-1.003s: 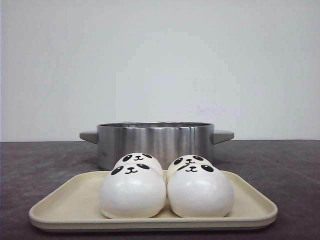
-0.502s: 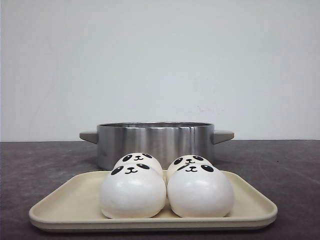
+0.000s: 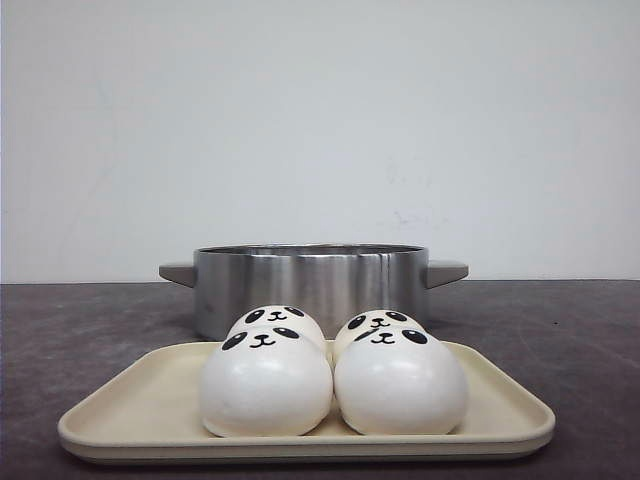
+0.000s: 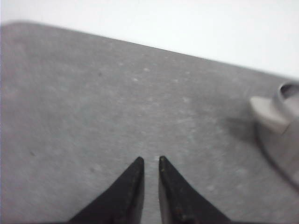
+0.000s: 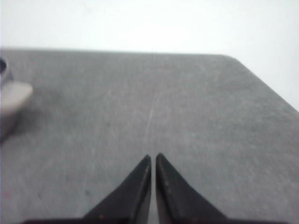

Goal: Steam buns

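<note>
Buns (image 3: 332, 375) on tray (image 3: 120, 415)

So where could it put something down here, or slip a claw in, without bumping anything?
Bare table lies left and right of the pot, past its handles; both wrist views show only grey surface ahead. The tray has free strips either side of the buns. The middle is crowded: the four buns sit packed together, right in front of the pot.

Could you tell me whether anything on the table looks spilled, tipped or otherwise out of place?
Nothing stands out. The four buns sit upright, packed close together on the tray, faces forward. The pot stands level behind it, and the table shows no spills.
</note>
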Tool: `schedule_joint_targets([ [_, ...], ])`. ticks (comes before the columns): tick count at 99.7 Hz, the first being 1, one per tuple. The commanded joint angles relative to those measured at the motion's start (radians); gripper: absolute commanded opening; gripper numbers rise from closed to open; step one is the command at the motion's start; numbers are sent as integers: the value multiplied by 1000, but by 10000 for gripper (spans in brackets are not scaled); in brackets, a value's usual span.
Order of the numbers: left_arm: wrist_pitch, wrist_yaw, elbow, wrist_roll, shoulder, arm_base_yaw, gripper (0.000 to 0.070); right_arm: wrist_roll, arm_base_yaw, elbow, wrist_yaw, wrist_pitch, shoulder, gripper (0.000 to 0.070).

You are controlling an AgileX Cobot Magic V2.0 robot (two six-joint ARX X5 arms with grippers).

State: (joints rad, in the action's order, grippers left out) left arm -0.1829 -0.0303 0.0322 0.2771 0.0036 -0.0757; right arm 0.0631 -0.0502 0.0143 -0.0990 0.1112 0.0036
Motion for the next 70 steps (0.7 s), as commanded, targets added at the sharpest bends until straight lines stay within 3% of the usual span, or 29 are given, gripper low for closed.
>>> schedule_joint_targets([
  [1,-5,-10,-16,206,0,-3,17,102,0,-2,11,-44,0,10],
  [9,-5,-18,-14,264,0,-3,17,155,0,-2,34,-96,0,10],
  [26,-8,-76,-6,266,0,-3,23,251,0,0,47,-193,0,10],
  [45,-1,-182,44,280,0,-3,12,323,0,86,153,-142,1,6],
  [57,-50,-279,138,184,30,-2,13,317,0,219,206,-5,43,6],
  [70,-167,-283,300,39,142,-2,13,224,0,396,252,147,150,6],
])
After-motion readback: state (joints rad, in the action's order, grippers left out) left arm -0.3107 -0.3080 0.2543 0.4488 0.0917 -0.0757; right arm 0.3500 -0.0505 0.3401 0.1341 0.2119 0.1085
